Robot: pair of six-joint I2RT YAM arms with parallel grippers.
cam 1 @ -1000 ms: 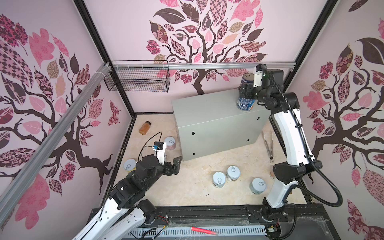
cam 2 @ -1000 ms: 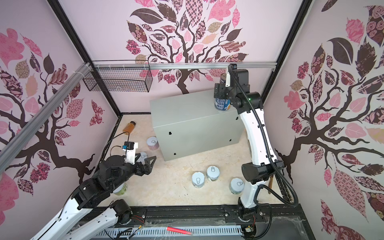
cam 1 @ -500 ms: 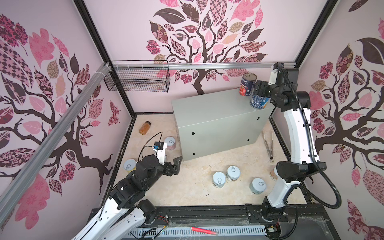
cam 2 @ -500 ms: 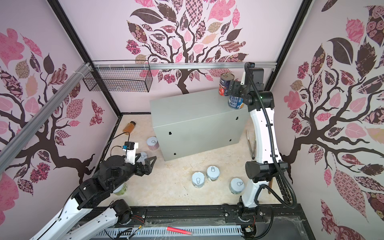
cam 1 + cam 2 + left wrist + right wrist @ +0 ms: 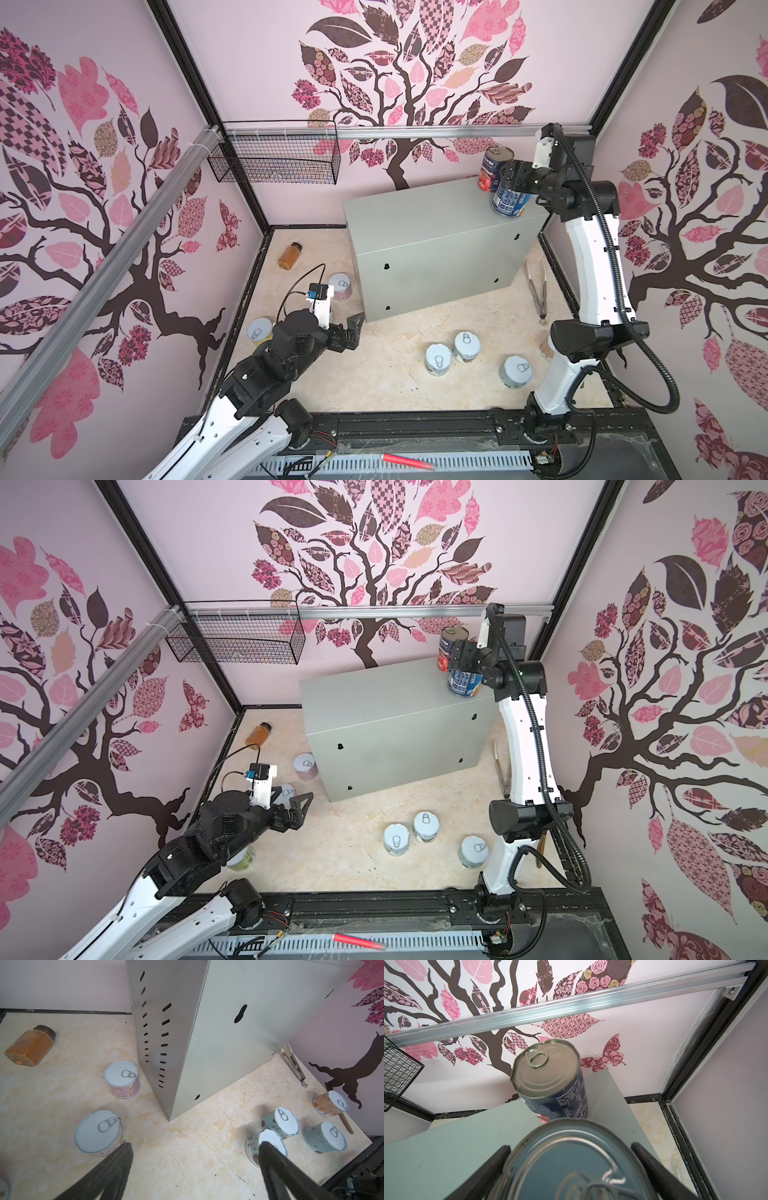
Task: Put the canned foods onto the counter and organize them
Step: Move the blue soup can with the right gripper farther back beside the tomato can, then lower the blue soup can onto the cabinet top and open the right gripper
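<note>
In both top views the right gripper (image 5: 514, 179) clasps the blue-label can (image 5: 510, 201) by its upper end, upright over the far corner of the counter (image 5: 432, 220) on the right arm's side. It is just beside the red-tomato can (image 5: 491, 171) already standing there, a spot that looks chosen to line the tall tins up from front to back. Whether the blue can's base touches the counter top cannot be told. The left gripper (image 5: 352, 330) hangs with jaws spread and nothing between them near the counter's front corner on the left arm's side, seemingly poised for its own pick. The left wrist view suggests why: short white-lidded cans (image 5: 122, 1078) stand on the floor (image 5: 62, 1095) either side of that counter corner, two beside the slotted end face and four more off the front face. An amber bottle (image 5: 30, 1047) lies on its side farther from the counter. The right wrist view looks down over the held can's lid, with black fingers (image 5: 492, 1165) pressed against either side of it. The red-tomato can stands just beyond on the counter top, near its back edge.
</note>
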